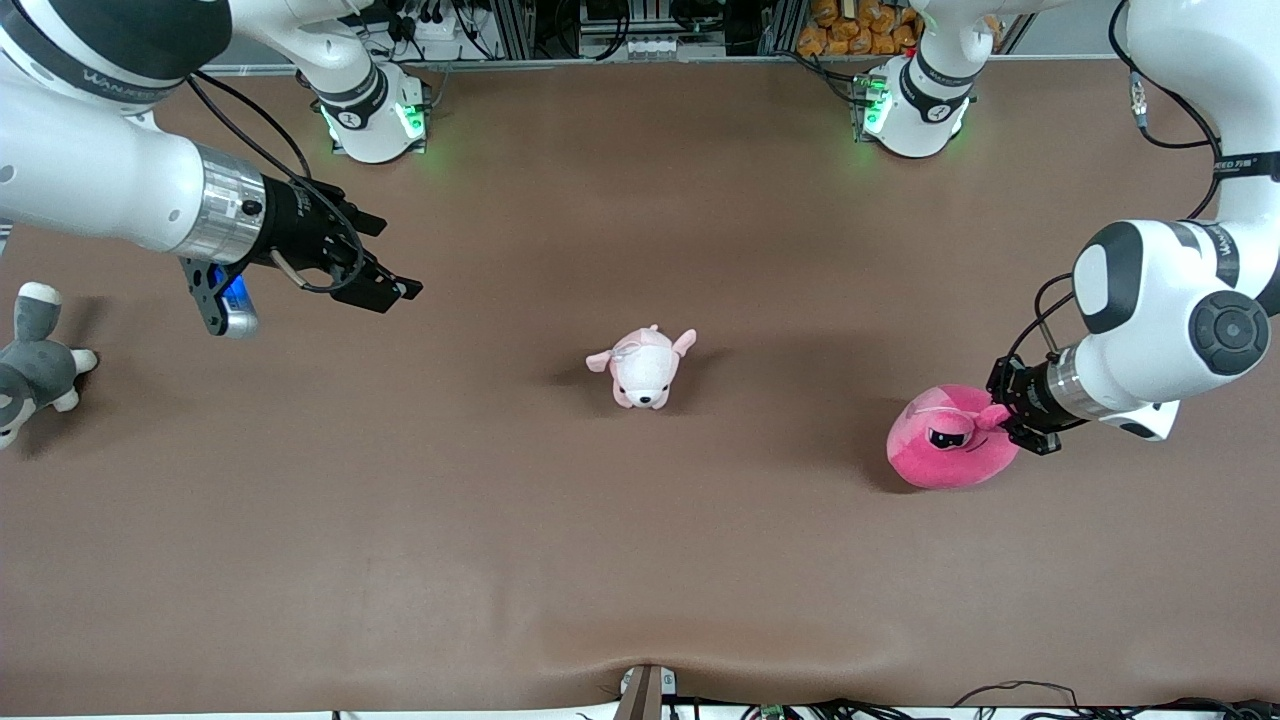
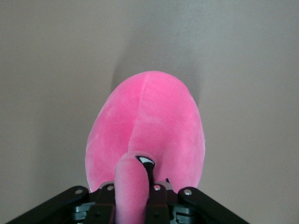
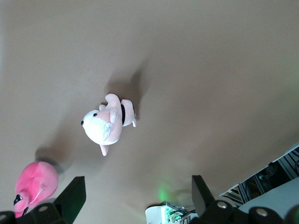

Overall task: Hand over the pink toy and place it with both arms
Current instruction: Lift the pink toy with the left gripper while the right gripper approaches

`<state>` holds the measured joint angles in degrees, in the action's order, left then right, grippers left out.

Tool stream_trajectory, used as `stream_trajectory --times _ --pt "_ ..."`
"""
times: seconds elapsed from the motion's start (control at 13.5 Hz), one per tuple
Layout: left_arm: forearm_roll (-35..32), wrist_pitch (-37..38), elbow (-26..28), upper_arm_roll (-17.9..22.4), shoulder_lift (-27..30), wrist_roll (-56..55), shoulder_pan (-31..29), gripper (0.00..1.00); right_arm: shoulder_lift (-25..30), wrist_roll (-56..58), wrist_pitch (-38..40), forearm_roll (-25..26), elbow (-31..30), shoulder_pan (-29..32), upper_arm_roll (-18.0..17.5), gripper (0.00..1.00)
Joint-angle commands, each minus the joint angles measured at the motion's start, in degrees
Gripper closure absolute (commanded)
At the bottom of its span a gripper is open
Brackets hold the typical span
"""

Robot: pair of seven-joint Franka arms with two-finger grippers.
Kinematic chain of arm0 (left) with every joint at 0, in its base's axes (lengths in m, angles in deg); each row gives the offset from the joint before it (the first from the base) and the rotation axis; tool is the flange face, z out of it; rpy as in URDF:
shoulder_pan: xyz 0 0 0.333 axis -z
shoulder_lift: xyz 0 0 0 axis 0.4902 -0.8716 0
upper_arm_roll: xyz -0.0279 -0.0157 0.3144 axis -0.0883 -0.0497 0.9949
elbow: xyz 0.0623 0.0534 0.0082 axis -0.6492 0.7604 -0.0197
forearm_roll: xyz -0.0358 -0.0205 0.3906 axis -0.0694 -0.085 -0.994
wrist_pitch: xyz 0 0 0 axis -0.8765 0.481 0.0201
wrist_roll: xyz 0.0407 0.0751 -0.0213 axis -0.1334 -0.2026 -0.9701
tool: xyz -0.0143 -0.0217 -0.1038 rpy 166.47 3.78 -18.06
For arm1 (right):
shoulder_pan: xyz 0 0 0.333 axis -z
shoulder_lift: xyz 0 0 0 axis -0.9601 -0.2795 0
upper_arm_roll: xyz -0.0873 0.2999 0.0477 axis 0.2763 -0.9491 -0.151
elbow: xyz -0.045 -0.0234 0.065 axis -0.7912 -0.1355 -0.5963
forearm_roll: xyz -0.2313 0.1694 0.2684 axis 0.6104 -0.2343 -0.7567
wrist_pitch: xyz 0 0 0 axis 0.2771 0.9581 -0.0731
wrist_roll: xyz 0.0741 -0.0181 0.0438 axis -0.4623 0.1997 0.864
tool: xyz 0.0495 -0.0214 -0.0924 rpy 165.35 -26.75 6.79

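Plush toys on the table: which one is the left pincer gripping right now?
The hot-pink blob toy, clamped by an eye stalk in the left pincer. The pale pink dog and grey plush lie untouched.

**Camera setup: one overhead, two wrist cams**

The front cam sits high, facing both arm bases across the whole counter [image 1: 640, 560]. The left wrist cam looks down its claw [image 2: 135, 205], super close on the pink toy [image 2: 149, 126]. The right wrist cam hangs higher, taking in a wide stretch of counter. All three views catch that pink toy.
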<state>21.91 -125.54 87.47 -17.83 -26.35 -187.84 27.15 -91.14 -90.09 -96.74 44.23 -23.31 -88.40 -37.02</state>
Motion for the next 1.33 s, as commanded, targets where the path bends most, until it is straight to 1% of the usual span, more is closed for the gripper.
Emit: stream_trajectory --times 0.0,0.22,0.44,0.74,0.96,1.11,1.26 --pt "-0.2 2.5 -1.9 -1.0 1.3 1.3 0.0 1.00 -0.6 -1.1 0.2 -0.8 1.1 -0.1 0.2 0.00" --pt "0.4 5.2 -4.1 -1.9 2.3 3.2 -0.1 1.00 -0.6 -1.1 0.2 -0.8 1.1 0.0 0.2 0.00" --pt "2.9 6.8 -7.3 -4.2 2.9 3.1 0.1 1.00 -0.6 -1.1 0.3 -0.8 1.1 0.0 0.2 0.00" --pt "3.3 10.5 -11.7 -8.8 4.0 2.7 0.1 1.00 -0.6 -1.1 0.7 -0.8 1.2 0.9 0.4 0.00" --pt "6.1 10.6 -13.9 -12.2 4.0 2.8 0.2 1.00 -0.5 -1.1 0.7 -0.9 1.2 0.8 0.4 0.00" --pt "6.1 10.5 -14.1 -15.8 3.8 2.8 0.5 1.00 -0.6 -1.7 0.5 -0.9 1.5 0.4 0.4 0.00" --pt "6.2 10.5 -16.0 -19.2 3.1 2.6 0.6 1.00 -0.6 -3.2 0.9 -0.9 1.6 0.3 0.3 0.00"
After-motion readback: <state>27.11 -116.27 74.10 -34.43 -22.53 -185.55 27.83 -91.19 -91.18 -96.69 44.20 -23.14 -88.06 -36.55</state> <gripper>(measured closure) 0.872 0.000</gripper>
